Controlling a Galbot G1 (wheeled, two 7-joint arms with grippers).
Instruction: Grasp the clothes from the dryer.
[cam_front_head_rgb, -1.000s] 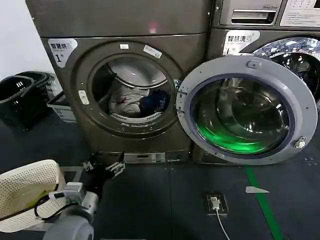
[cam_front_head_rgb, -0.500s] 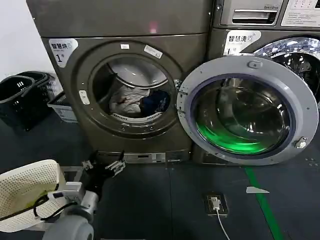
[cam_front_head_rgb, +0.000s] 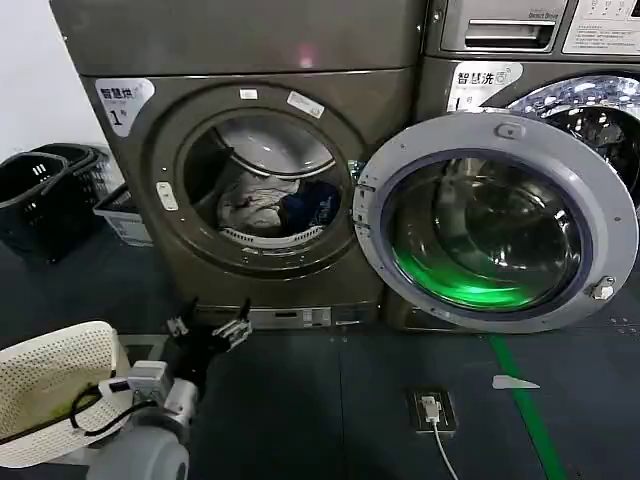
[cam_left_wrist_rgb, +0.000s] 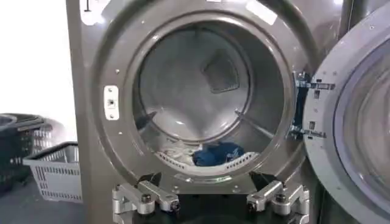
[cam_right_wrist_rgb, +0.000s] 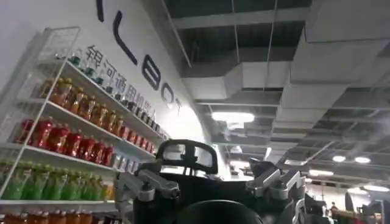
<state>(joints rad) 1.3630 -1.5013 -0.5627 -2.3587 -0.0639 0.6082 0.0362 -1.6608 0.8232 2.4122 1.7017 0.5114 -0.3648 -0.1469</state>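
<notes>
The bronze-grey dryer, labelled "1", stands with its round porthole open. The clothes lie low in the steel drum: a whitish piece on the left and a navy one on the right. My left gripper is open and empty, low in front of the dryer's base and well short of the porthole. In the left wrist view its fingers frame the drum, with the clothes far beyond the left gripper. My right gripper is open, empty and pointing up at a ceiling.
The dryer's door hangs open to the right, in front of a second machine. Black baskets and a grey crate stand left of the dryer. A floor socket with a cable and a green line lie right.
My left gripper has edged slightly up and toward the dryer; the clothes and door have not moved.
</notes>
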